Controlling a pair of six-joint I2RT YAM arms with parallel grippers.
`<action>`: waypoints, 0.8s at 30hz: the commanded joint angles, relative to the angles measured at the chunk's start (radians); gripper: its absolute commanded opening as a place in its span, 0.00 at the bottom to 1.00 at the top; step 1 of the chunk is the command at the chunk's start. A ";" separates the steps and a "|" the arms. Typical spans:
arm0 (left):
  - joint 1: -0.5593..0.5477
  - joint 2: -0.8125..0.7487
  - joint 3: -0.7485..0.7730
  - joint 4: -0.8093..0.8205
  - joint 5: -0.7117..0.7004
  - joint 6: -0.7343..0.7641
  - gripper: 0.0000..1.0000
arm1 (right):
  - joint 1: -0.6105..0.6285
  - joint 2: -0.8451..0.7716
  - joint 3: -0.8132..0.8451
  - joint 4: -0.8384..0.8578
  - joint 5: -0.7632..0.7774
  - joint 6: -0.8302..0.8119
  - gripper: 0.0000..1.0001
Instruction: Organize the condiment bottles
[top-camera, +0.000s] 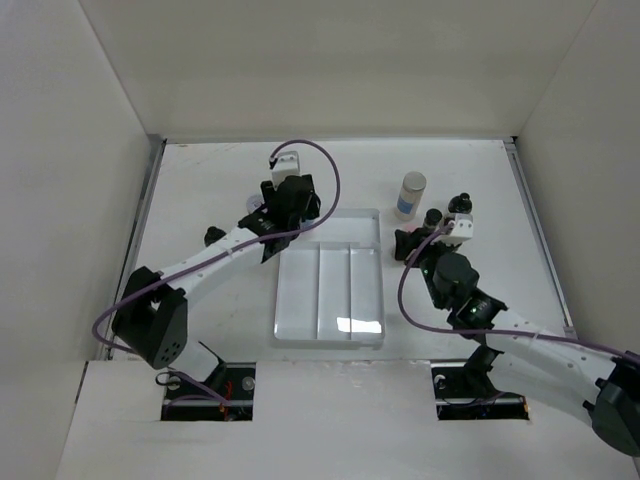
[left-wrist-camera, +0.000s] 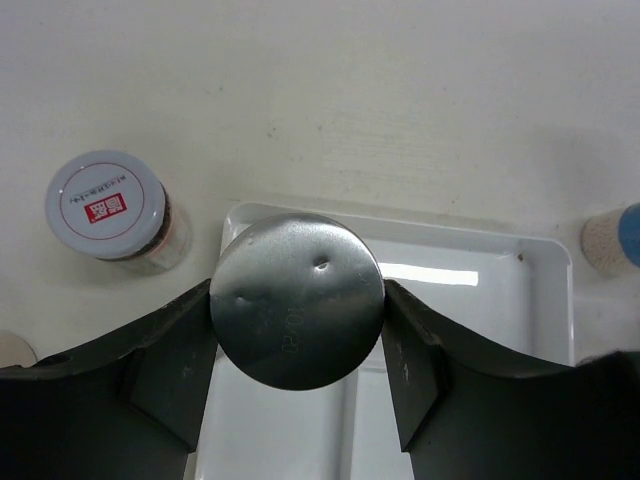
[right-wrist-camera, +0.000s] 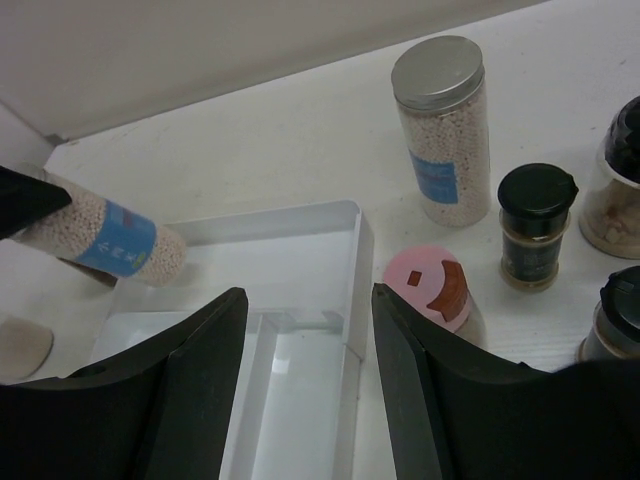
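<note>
Left gripper (left-wrist-camera: 298, 345) pinches a grey-lidded clear jar (left-wrist-camera: 297, 300) over the white divided plastic tray (left-wrist-camera: 470, 240); right gripper (right-wrist-camera: 310, 370) spread, empty; next move is probably lowering the jar into a compartment

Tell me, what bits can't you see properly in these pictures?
1. Left wrist view: the held jar shows only its metal top, which hides its body.
2. Left wrist view: the left edge cuts off a pale round thing; I cannot tell what it is.
3. Right wrist view: the right edge cuts off a dark-capped bottle and a second bottle below it.
4. Right wrist view: the writing on the blue label of the upright jar is too small to read.
</note>
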 joint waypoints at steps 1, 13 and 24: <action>-0.010 -0.003 0.002 0.174 -0.023 0.004 0.37 | -0.003 0.020 0.005 0.056 0.014 0.014 0.60; -0.057 0.111 -0.032 0.221 -0.174 0.093 0.47 | -0.043 0.042 0.079 0.012 0.011 0.017 0.59; -0.059 0.060 -0.102 0.304 -0.165 0.088 0.85 | -0.271 0.255 0.412 -0.197 -0.024 -0.019 0.88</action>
